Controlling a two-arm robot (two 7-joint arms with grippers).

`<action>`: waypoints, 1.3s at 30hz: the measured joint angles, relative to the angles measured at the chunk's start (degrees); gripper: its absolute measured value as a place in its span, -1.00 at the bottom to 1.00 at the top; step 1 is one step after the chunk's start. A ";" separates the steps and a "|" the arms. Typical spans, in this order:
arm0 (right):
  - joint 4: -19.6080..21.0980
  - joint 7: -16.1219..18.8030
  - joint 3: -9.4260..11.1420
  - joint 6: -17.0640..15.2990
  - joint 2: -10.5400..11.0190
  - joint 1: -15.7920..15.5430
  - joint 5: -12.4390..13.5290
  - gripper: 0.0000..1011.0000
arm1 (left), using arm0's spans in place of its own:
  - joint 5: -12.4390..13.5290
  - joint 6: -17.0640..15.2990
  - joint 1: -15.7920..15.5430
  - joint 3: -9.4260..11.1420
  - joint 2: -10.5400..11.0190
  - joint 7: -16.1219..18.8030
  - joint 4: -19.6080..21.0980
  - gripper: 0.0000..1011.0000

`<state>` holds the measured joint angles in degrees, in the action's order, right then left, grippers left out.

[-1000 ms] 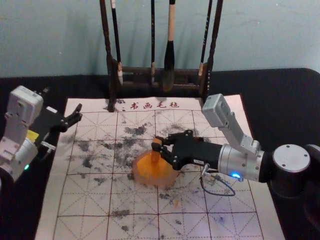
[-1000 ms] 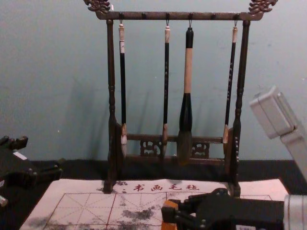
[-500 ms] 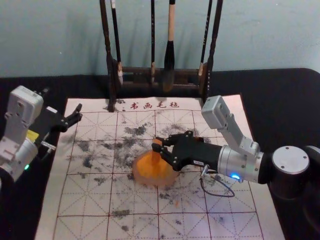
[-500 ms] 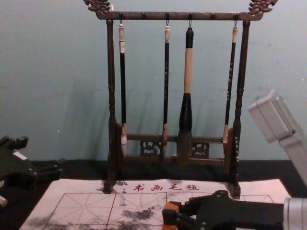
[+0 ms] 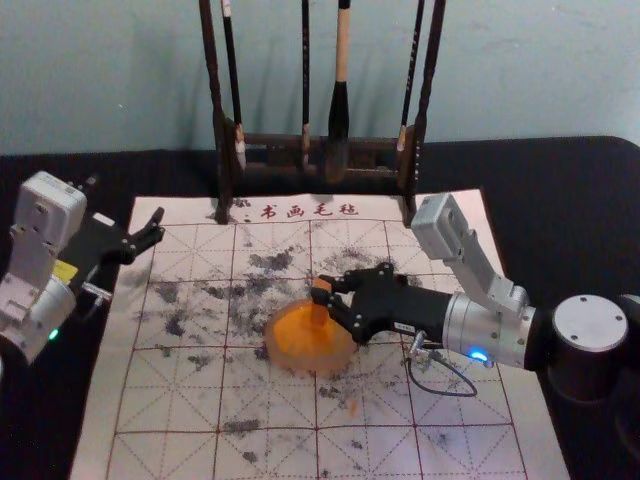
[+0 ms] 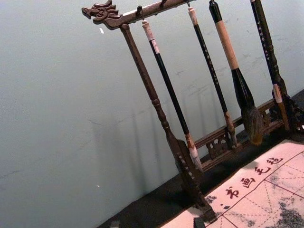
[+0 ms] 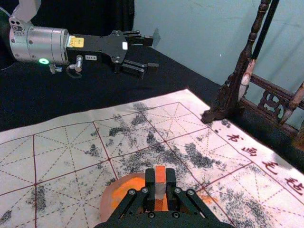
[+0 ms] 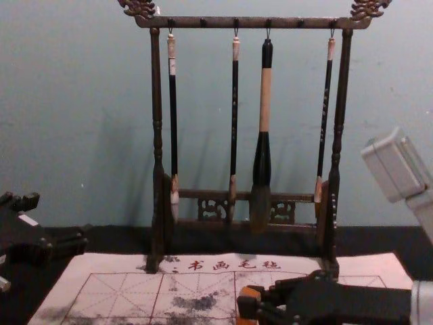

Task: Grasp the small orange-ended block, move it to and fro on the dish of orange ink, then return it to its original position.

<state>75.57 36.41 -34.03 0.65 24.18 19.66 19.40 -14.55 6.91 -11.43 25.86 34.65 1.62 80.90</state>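
right hand (image 5: 323, 289) clamped on the orange-ended block (image 5: 319, 314) over the dish (image 5: 298, 366); left hand (image 5: 158, 225), fingers apart, left of the dish.

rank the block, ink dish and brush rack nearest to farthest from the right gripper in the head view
1. block: between the right gripper's fingers
2. ink dish: below the block
3. brush rack: beyond the dish, at the far edge of the mat

The right gripper (image 5: 321, 289) partly hides the orange-ended block (image 5: 319, 314) and, in its wrist view, the ink dish (image 7: 107, 199). The head view crops the brush rack's top (image 5: 270, 141).
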 joint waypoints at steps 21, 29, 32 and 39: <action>2.94 0.83 -0.04 -0.80 1.73 -2.03 1.19 -0.75 | 0.00 0.00 0.00 0.00 0.00 0.00 0.00 0.98; 3.04 1.07 -0.67 -0.97 1.35 -1.95 1.31 -0.75 | 0.00 0.00 0.00 0.00 0.00 0.00 0.00 0.98; 2.92 1.10 -0.92 -1.09 1.05 -1.79 1.35 -0.75 | 0.00 0.00 0.00 0.00 0.00 0.00 0.00 0.98; 2.26 1.05 -1.48 -1.13 0.22 -1.23 1.31 -0.75 | 0.00 0.00 0.00 0.00 0.00 0.00 0.00 0.98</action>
<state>77.83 37.45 -35.51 -0.48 24.41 18.43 20.70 -14.55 6.91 -11.43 25.87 34.64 1.62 80.90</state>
